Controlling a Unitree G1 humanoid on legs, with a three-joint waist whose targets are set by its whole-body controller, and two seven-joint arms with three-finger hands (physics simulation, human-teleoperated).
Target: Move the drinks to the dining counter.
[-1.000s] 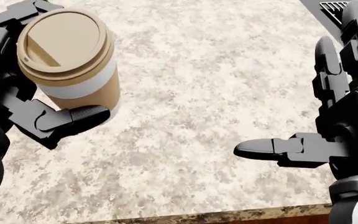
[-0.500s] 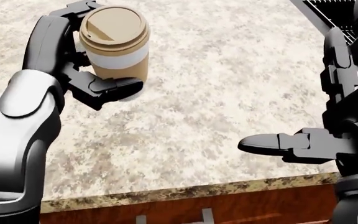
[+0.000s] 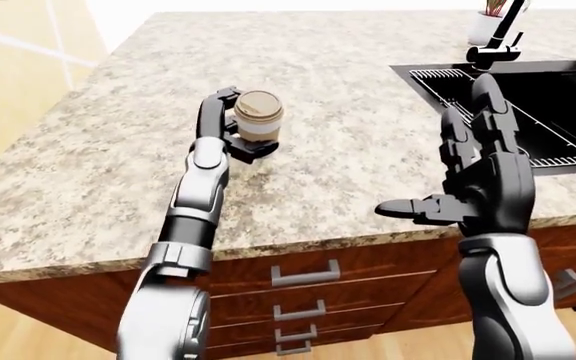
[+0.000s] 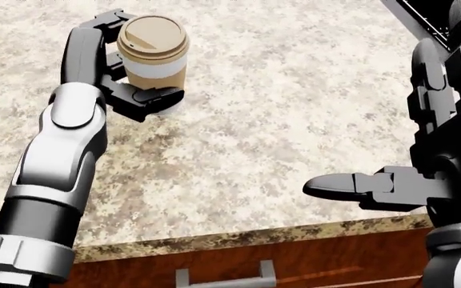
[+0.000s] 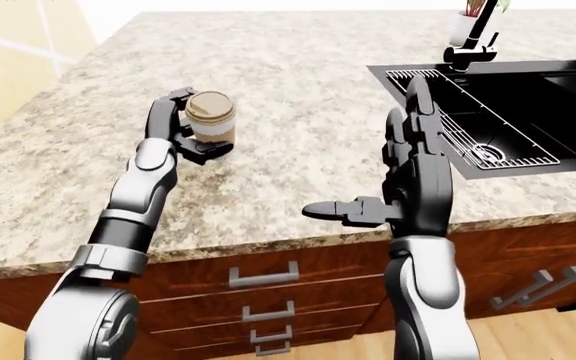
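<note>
A tan paper coffee cup [image 4: 154, 60] with a white band and a brown lid is held upright in my left hand [image 4: 126, 66], whose fingers close round it, low over the granite counter [image 4: 255, 114]. It also shows in the left-eye view [image 3: 259, 120]. My right hand [image 4: 423, 150] is open and empty, its fingers spread and its thumb pointing left, above the counter's near edge at the right. No other drink shows.
A black sink [image 3: 558, 97] with a drain rack and a faucet [image 3: 498, 37] lies at the counter's right. A white holder [image 5: 463, 28] stands beyond it. Wooden drawers with handles [image 3: 303, 274] sit below the counter edge.
My left arm has stretched further out over the counter with the cup, away from me and up in the head view. The view shifted a little. The right hand has hardly moved.
</note>
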